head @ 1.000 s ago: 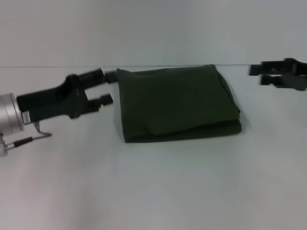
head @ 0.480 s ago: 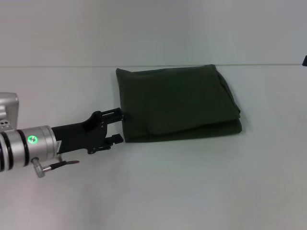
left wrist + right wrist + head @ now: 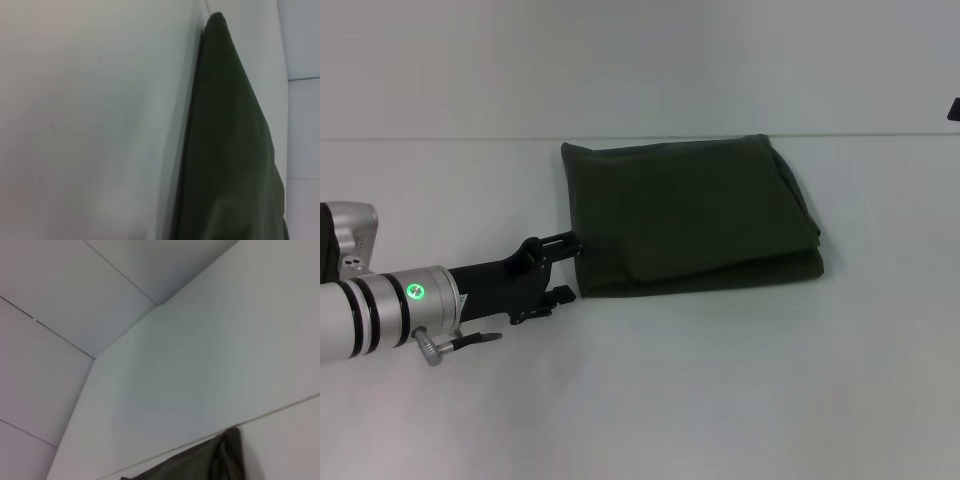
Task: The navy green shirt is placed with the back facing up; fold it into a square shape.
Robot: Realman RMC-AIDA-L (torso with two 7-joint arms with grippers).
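Observation:
The navy green shirt [image 3: 690, 215] lies folded into a rough rectangle on the white table, plain side up. It also shows in the left wrist view [image 3: 230, 150] and in the right wrist view [image 3: 200, 462]. My left gripper [image 3: 560, 267] is open and empty at the shirt's near left corner. Its upper finger [image 3: 555, 241] sits right at the cloth's left edge. Whether it touches the cloth I cannot tell. Only a black sliver of my right gripper [image 3: 954, 108] shows at the far right edge, well away from the shirt.
The white table [image 3: 650, 390] stretches on beyond a thin seam just behind the shirt. My left arm's silver forearm [image 3: 380, 310] lies low over the table's front left.
My left gripper has come down to the shirt's near left corner. My right gripper has withdrawn to the right, almost out of the head view.

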